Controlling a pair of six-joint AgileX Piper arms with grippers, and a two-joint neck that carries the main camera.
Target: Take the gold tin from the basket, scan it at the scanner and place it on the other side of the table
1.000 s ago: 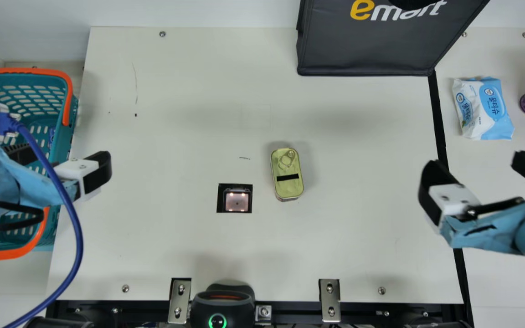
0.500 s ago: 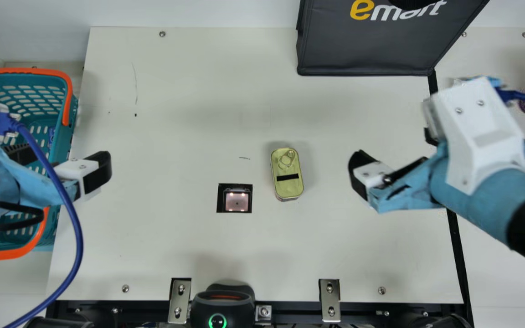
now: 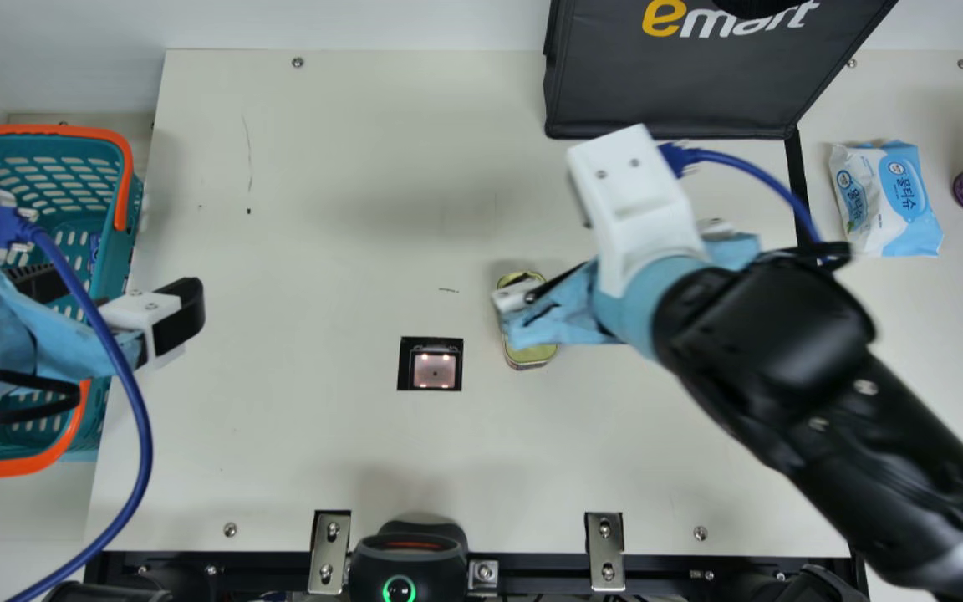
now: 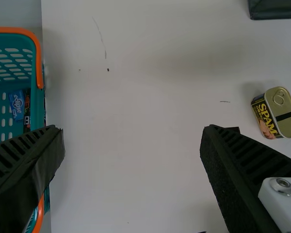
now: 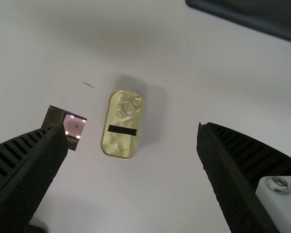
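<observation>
Table: cream top (image 3: 323, 209), with the basket (image 3: 38, 130) off its left edge, the bag (image 3: 674, 84) at the far right and the wipes (image 3: 887, 201) beyond the black strip at right.
Step in hand: picking the tin up off the table, by the look of it. It is already out of the basket; whether it has been scanned I can't tell.
Tin: on the table, lid up, just right of the scanner (image 3: 434, 368) and a little farther off, its long side running roughly near to far.
Right gripper (image 5: 132, 130): above the tin (image 5: 122, 125), fingers spread wide, holding nothing. The tin shows between them in the right wrist view, a touch toward the scanner-side finger, clear of both.
Left gripper (image 4: 132, 130): over the basket's right side and the table's left edge, fingers well apart, empty, well away from the tin.
Next move: likely lower straight, centre on the tin and close across its narrow width. Coming down off-centre could nudge it or land a finger on the lid. After that, probably left to the scanner.
</observation>
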